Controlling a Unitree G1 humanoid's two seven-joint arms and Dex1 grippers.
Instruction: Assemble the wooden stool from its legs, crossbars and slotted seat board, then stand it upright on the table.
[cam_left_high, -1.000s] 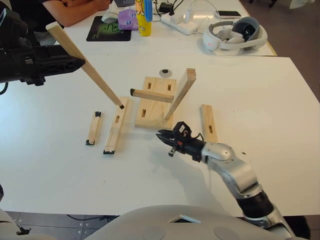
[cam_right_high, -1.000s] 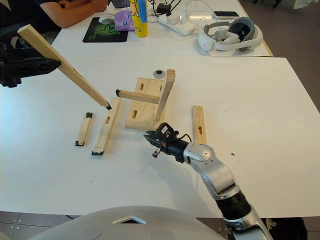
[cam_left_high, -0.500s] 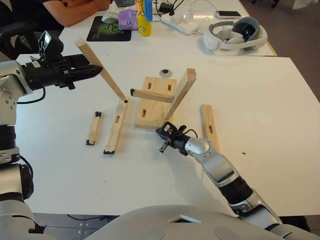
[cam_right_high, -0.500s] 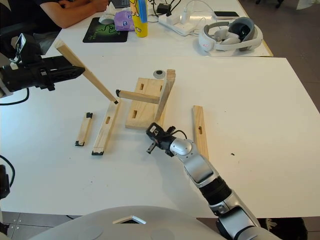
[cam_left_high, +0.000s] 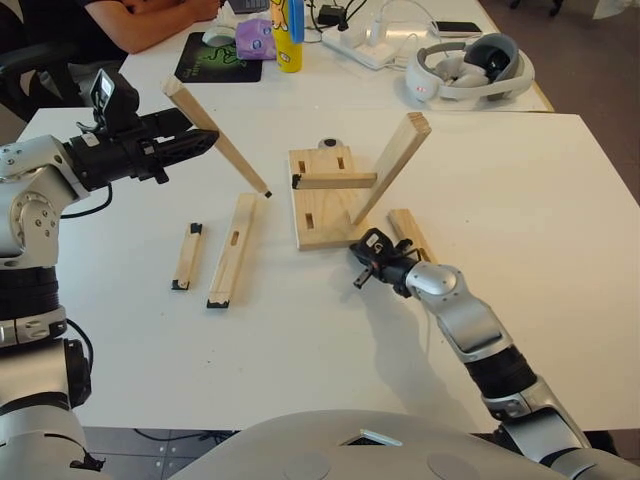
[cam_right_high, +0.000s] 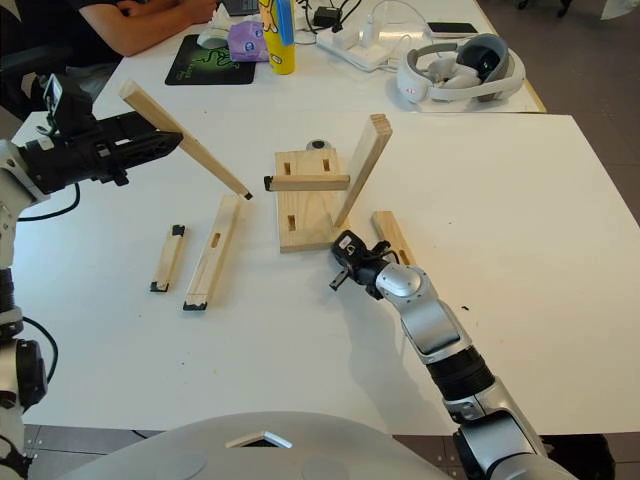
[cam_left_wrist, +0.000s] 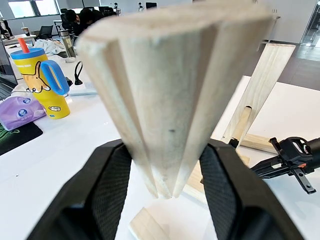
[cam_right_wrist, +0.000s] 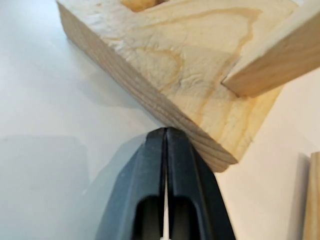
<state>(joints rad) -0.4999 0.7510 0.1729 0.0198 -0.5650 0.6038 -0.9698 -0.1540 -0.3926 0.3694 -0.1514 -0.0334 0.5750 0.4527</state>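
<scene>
While our right jaws, shut and empty, touch the seat board (cam_left_high: 325, 205) edge just ahead of them, we should brace it firmly before the left jaws, clamped on a leg (cam_left_high: 235, 158), steer its tip into a slot.

This looks like an office or a robotics lab workroom. Two plain white tables stand end to end, the near table (cam_left_high: 545, 225) serving as a workbench and the far table (cam_left_high: 340, 88) as somebody's desk. On the desk lie a VR headset (cam_left_high: 470, 68), a white power strip (cam_left_high: 358, 42) with plugs and cables, a phone (cam_left_high: 458, 28), a black mouse pad (cam_left_high: 205, 60) with a mouse (cam_left_high: 218, 37), and a yellow drinking bottle (cam_left_high: 288, 40). The left wrist view looks past it into a large open room with more desks and a row of bright windows (cam_left_wrist: 30, 7).
</scene>
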